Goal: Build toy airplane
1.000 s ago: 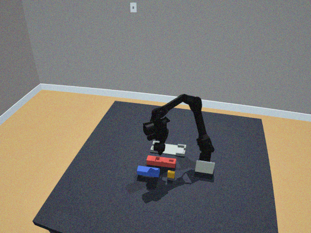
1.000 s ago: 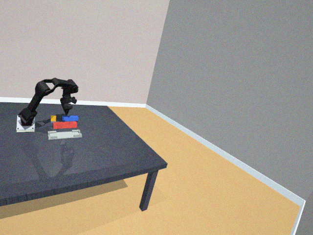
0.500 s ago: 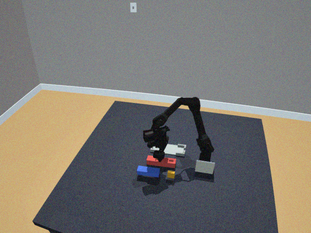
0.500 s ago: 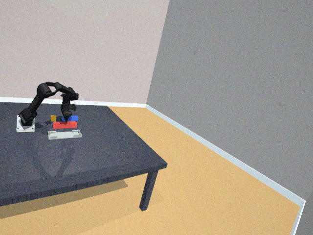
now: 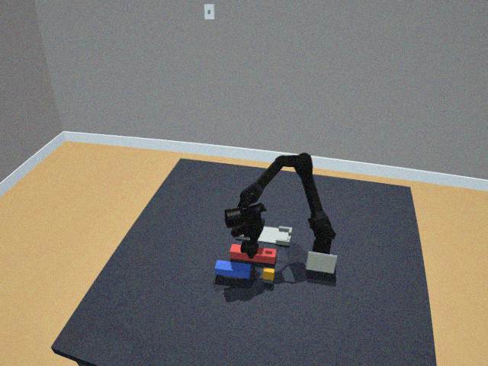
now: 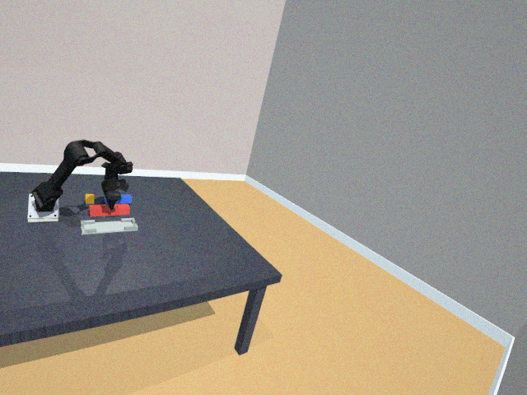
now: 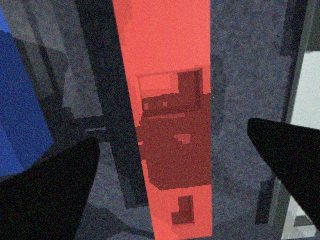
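Observation:
The red fuselage (image 5: 261, 255) (image 6: 102, 210) (image 7: 165, 45) lies flat on the table, between the jig and the blue wing, with two sockets in its top. My gripper (image 5: 249, 252) (image 6: 112, 205) (image 7: 173, 135) is open and points straight down, low over the fuselage's middle, one finger on each long side; nothing is between the fingers. The blue wing (image 5: 232, 268) (image 6: 122, 197) (image 7: 17, 100) lies just beside the fuselage. The small yellow tail fin (image 5: 268, 274) (image 6: 89, 197) stands near the fuselage's end. The pale grey jig (image 5: 275, 234) (image 6: 109, 225) (image 7: 306, 100) is empty on the fuselage's other side.
The arm's grey base block (image 5: 321, 262) (image 6: 42, 211) stands on the dark table (image 5: 157, 284) (image 6: 170, 246), close to the parts. The parts and jig lie tightly together in a small cluster. The table's edges are far from the gripper.

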Robot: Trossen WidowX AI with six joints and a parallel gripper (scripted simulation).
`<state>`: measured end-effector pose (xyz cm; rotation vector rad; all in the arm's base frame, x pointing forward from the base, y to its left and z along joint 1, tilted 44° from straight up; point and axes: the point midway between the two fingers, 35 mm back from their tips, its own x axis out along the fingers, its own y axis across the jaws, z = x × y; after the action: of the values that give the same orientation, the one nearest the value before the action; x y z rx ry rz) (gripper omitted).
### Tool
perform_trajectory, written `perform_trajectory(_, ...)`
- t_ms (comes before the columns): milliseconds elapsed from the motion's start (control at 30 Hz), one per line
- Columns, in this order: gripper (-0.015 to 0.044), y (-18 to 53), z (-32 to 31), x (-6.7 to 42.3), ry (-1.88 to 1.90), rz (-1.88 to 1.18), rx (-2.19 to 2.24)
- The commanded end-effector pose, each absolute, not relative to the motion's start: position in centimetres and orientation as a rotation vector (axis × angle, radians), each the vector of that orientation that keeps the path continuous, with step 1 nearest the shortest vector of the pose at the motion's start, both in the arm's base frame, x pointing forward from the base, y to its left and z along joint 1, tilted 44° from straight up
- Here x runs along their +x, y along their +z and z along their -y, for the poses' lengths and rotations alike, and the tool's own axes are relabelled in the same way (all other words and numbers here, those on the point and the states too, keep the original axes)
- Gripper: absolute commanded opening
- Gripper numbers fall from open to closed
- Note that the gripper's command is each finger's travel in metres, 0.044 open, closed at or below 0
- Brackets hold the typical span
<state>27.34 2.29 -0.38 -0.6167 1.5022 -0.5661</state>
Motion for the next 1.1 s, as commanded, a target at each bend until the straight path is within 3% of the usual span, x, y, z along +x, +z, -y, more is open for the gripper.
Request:
perform_trajectory(0,0.0440,-0.9,-1.8,27.3,-0.567,-1.504,-0.624)
perform_trajectory(633,0.0440,-2.9,0.2,27.2,-0.570,-1.503,-0.625)
perform_trajectory(933,0.0204,-2.9,0.2,27.2,-0.570,-1.503,-0.625)
perform_trajectory(1067,0.0177,-2.9,0.2,27.2,-0.570,-1.503,-0.625)
